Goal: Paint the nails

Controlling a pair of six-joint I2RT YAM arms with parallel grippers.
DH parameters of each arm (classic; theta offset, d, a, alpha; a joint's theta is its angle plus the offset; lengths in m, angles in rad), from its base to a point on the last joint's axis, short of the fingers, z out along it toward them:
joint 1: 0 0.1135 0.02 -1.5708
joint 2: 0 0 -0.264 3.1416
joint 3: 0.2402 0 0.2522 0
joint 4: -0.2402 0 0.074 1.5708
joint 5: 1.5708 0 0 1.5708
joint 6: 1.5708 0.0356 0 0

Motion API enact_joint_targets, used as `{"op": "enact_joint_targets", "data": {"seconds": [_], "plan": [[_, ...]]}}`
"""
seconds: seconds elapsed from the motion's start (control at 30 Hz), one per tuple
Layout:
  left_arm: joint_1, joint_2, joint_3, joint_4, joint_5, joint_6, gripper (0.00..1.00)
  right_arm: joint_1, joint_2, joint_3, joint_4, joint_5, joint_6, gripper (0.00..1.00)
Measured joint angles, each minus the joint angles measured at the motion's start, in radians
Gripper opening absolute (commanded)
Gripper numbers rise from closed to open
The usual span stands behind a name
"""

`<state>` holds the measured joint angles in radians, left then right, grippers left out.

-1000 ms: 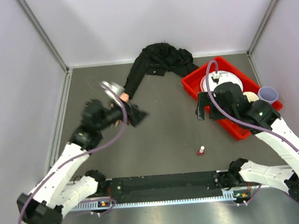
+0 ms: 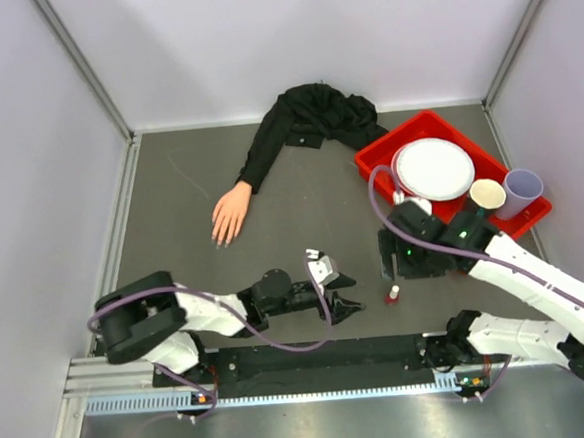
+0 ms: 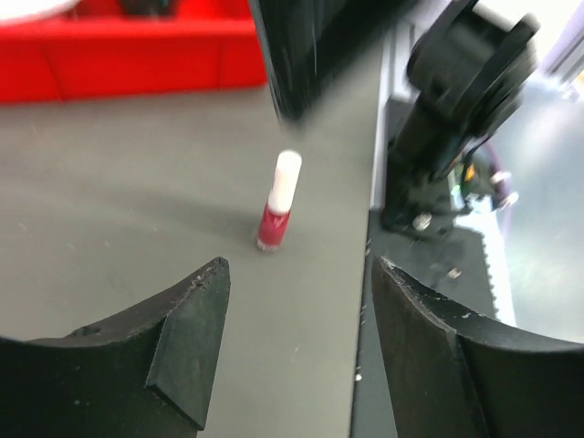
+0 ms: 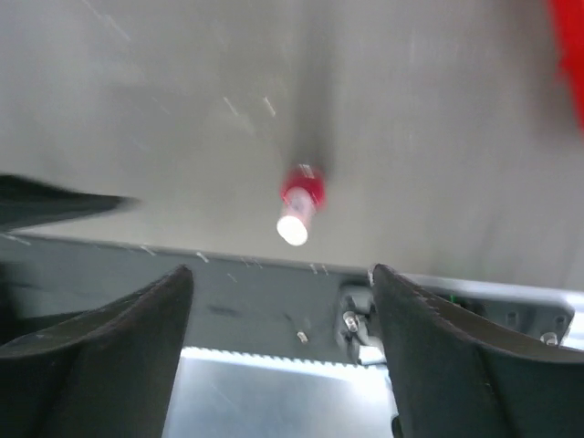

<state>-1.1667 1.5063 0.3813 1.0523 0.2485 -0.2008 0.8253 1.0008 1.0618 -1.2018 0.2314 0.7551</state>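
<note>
The peach mannequin hand [image 2: 229, 213] lies palm down at mid-left, its black sleeve [image 2: 300, 118] trailing to the back wall. Its nails [image 2: 219, 240] are too small to make out. A small red polish bottle with a white cap [image 2: 392, 294] stands upright near the front edge. My left gripper [image 2: 339, 294] is held low over the table, left of the bottle, open and empty; in the left wrist view the bottle [image 3: 278, 212] stands ahead of the left gripper [image 3: 299, 263]. My right gripper [image 2: 389, 267] hangs just behind the bottle, open and empty, with the bottle [image 4: 299, 203] beyond the right gripper [image 4: 281, 269].
A red tray [image 2: 370, 163] at the back right holds a white plate [image 2: 434, 167] and a dark green mug with a cream inside [image 2: 487, 193]; a lilac cup [image 2: 522, 185] stands at its right end. The black base rail [image 2: 322, 355] runs along the front edge close to the bottle.
The left arm has swung from the mannequin hand down to the front, beside the bottle. The right arm has come off the tray to just behind the bottle.
</note>
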Motion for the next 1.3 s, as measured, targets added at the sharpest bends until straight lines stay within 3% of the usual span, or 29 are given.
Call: {"op": "enact_joint_targets", "data": {"seconds": [0.17, 0.4, 0.43, 0.5, 0.93, 1.1, 1.17, 1.2, 1.27, 1.3], "plan": [[0.0, -0.21, -0.048, -0.078, -0.011, -0.01, 0.66, 0.019, -0.027, -0.151, -0.002, -0.034, 0.064, 0.54], [0.0, -0.394, -0.078, -0.244, -0.066, -0.003, 0.63, 0.019, -0.004, -0.196, 0.087, -0.051, 0.088, 0.47], [0.0, -0.41, -0.079, -0.261, -0.073, 0.0, 0.63, 0.019, 0.006, -0.202, 0.097, -0.052, 0.088, 0.42], [0.0, -0.428, -0.079, -0.286, -0.083, 0.005, 0.62, 0.019, 0.029, -0.207, 0.112, -0.051, 0.087, 0.38], [0.0, -0.481, -0.08, -0.382, -0.102, 0.013, 0.6, 0.019, 0.076, -0.237, 0.156, -0.046, 0.087, 0.38], [0.0, -0.488, -0.08, -0.4, -0.108, 0.017, 0.61, 0.019, 0.092, -0.237, 0.166, -0.045, 0.083, 0.32], [0.0, -0.488, -0.08, -0.411, -0.108, 0.018, 0.63, 0.019, 0.095, -0.237, 0.167, -0.044, 0.083, 0.29], [0.0, -0.489, -0.08, -0.419, -0.11, 0.018, 0.63, 0.019, 0.096, -0.237, 0.167, -0.044, 0.082, 0.2], [0.0, -0.492, -0.08, -0.436, -0.116, 0.018, 0.64, 0.019, 0.099, -0.237, 0.169, -0.045, 0.075, 0.12], [0.0, -0.497, -0.08, -0.444, -0.121, 0.018, 0.64, 0.019, 0.1, -0.237, 0.17, -0.045, 0.076, 0.01]]}}
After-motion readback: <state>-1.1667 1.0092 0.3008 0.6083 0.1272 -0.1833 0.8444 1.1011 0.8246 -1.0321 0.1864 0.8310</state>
